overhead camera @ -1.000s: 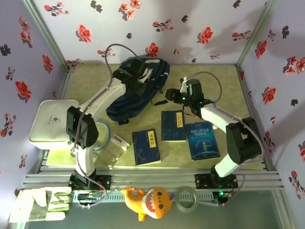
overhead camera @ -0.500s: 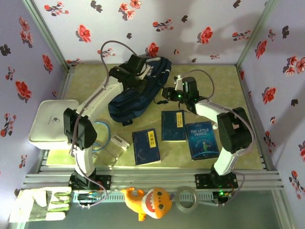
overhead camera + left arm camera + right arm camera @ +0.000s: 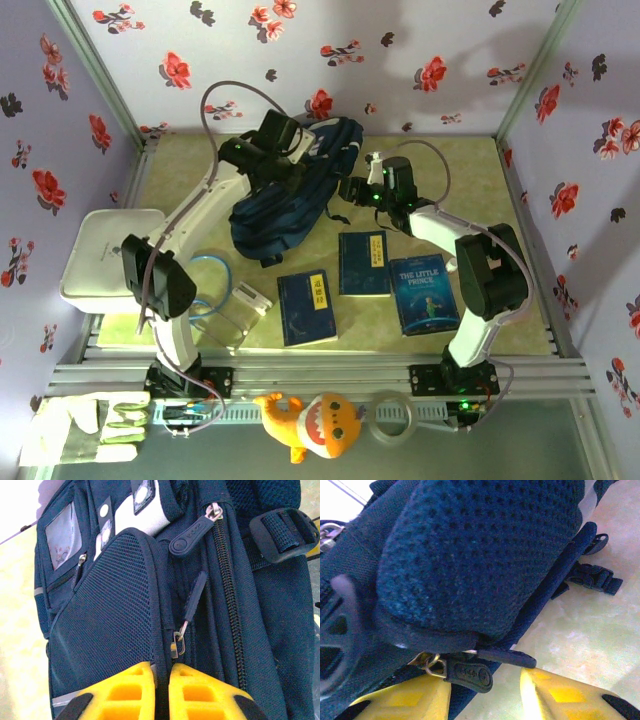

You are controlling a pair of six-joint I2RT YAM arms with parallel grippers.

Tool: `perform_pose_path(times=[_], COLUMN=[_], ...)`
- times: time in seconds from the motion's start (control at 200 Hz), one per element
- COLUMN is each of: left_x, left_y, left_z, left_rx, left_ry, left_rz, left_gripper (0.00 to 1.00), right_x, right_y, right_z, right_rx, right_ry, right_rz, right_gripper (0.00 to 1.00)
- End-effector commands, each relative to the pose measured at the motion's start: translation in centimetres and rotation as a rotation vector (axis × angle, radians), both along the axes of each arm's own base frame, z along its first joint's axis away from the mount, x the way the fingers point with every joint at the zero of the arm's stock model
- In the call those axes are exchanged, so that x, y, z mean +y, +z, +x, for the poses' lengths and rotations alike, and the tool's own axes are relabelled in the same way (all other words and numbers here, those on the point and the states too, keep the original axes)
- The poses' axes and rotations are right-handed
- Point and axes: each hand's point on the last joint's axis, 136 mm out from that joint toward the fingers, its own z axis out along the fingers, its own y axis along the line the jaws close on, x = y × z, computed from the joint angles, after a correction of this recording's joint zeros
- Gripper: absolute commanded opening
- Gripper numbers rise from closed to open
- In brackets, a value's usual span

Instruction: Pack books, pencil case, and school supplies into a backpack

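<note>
So that the backpack [image 3: 290, 195], lying by the far edge of the bench [image 3: 470, 170], is steadied for unzipping, its seam is seemingly pinched by the pressed-together left fingers [image 3: 125, 692], while a zipper pull [image 3: 469, 671] is flanked by the spread right fingers [image 3: 560, 695]; three books [image 3: 307, 307] are seen toward the near edge.

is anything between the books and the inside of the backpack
Yes, the backpack looks zipped shut: the long zipper in the left wrist view is closed. The books lie outside, beside it.

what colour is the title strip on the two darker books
Yellow, on the left thin navy book and the middle one; best in the top external view.
</note>
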Motion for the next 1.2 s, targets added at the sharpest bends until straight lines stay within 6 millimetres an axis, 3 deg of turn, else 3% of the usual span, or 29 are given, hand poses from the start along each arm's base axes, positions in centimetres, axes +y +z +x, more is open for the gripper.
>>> perform_pose_path(times=[0.0,0.215,0.64,1.08,1.195], left_x=[-0.3,-0.6,-1.2,-1.9,-1.8], left_y=[6.2,6.3,5.9,4.5,4.3], left_z=[-0.6,-0.6,0.4,1.7,1.7], left_rx=[-0.143,-0.145,-0.128,-0.081,-0.074], left_ry=[-0.049,-0.060,-0.009,0.050,0.049], left_rz=[-0.098,-0.112,-0.159,-0.192,-0.185], left_gripper=[0.00,0.00,0.00,0.00,0.00], right_x=[0.0,1.8,1.7,3.2,1.7], right_y=[2.6,4.6,3.9,2.5,1.7], right_z=[0.4,-0.6,-2.6,-7.0,-6.6], right_rx=[-0.069,-0.091,-0.075,-0.095,-0.096], right_ry=[0.018,0.127,0.153,0.276,0.202], right_rz=[0.004,0.104,0.110,0.066,0.006], right_gripper=[0.40,0.32,0.11,0.09,0.15])
